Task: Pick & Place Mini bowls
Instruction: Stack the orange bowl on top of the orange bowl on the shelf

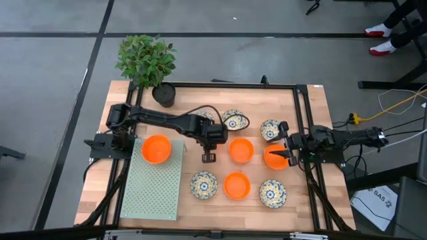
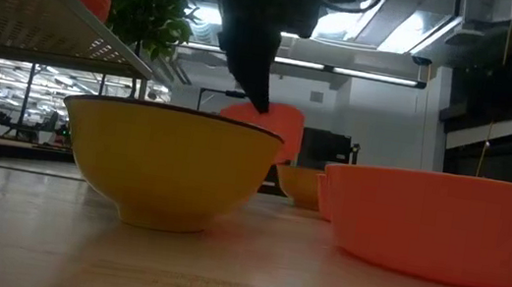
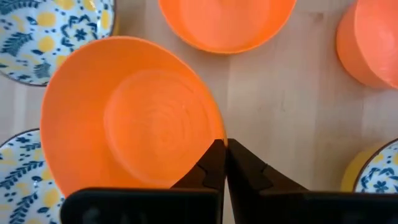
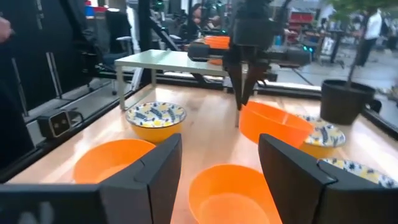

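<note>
- Wooden tabletop (image 1: 253, 97), mini bowls scattered.
- My left gripper (image 3: 222, 163) pinches a plain bright orange plastic bowl (image 3: 134, 115) by its rim, tilted.
- My right gripper (image 4: 217, 165) hovers, fingers apart, over another orange bowl (image 4: 233, 198).

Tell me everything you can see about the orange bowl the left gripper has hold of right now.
The orange bowl is plain bright orange, smooth and plastic-looking, with faint concentric rings in its base. The left gripper is shut on its rim, and it hangs tilted, one side lifted, near the table's middle. It appears empty. Patterned bowls and other orange bowls sit around it; whether its low edge touches the wood is unclear.
</note>
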{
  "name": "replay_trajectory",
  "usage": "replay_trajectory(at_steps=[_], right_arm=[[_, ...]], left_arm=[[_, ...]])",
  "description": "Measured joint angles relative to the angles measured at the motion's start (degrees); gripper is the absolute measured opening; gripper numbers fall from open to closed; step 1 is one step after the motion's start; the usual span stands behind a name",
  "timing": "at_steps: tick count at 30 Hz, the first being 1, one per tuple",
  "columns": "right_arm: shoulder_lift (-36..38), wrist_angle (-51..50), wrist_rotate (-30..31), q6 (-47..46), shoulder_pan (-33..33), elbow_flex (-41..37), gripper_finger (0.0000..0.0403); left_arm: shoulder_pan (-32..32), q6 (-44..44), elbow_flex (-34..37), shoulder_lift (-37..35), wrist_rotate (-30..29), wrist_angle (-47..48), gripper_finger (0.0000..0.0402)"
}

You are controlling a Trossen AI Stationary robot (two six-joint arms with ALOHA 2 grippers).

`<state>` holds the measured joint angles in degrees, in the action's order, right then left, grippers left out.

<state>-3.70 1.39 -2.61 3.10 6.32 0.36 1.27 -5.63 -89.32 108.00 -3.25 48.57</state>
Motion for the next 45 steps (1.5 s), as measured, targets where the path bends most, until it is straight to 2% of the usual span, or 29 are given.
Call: replay_trajectory(at_steps=[7, 18, 34, 45], right_arm=[[0.0, -0.2, 1.9, -7.3, -1.0, 0.0, 0.0213], [0.0, -0.3, 1.9, -7.2, -1.0, 0.0, 0.0213], [0.0, -0.3, 1.9, -7.2, -1.0, 0.0, 0.0213], [0.0, -0.3, 1.9, -7.2, -1.0, 0.0, 0.0213]], left_arm=[[-1.1, 1.6, -2.4, -0.3, 1.3, 1.8, 0.0002], [-1.1, 3.5, -9.0, -0.3, 1.4, 3.1, 0.0002], [0.0, 18.1, -26.3, -0.7, 1.3, 22.3, 0.0002], [6.3, 20.9, -42.7, -0.8, 1.2, 40.5, 0.0002]])
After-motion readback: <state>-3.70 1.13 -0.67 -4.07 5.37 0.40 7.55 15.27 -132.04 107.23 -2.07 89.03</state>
